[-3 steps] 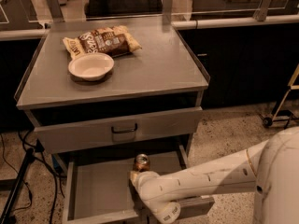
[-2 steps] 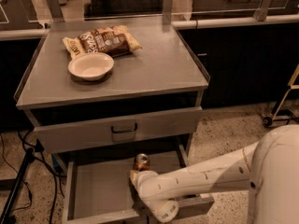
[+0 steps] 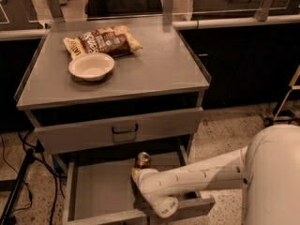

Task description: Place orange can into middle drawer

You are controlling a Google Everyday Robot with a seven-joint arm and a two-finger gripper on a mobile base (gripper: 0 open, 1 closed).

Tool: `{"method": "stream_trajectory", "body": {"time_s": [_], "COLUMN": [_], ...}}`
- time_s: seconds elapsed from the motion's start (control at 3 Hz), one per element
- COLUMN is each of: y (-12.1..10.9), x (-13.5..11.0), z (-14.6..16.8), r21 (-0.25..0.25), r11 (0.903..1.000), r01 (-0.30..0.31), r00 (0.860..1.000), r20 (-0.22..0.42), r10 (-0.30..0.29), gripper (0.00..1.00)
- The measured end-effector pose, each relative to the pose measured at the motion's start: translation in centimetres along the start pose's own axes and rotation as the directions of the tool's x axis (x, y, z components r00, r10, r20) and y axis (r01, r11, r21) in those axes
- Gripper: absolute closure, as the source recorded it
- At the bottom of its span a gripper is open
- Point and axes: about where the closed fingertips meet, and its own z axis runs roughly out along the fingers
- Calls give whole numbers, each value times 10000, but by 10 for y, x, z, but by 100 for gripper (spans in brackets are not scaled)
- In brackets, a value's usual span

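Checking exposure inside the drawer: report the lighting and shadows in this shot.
Camera view: warm, dim light overall; the cabinet top is brightest; the middle drawer is dimmer, darkest at its back, where the gripper sits by the orange can.

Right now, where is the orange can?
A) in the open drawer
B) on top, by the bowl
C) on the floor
A: the orange can stands at the back of the open middle drawer, with the gripper right next to it.
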Motion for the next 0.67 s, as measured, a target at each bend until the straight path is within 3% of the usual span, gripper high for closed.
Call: {"method": "stream_trajectory", "body": {"time_s": [0.67], "y": [3], "x": [0], "z": [28], "r21": [-273], "r11": [9996], "r01": [-1], "r00": [9999], "r20": [166], "r10": [5], "gripper": [100]}}
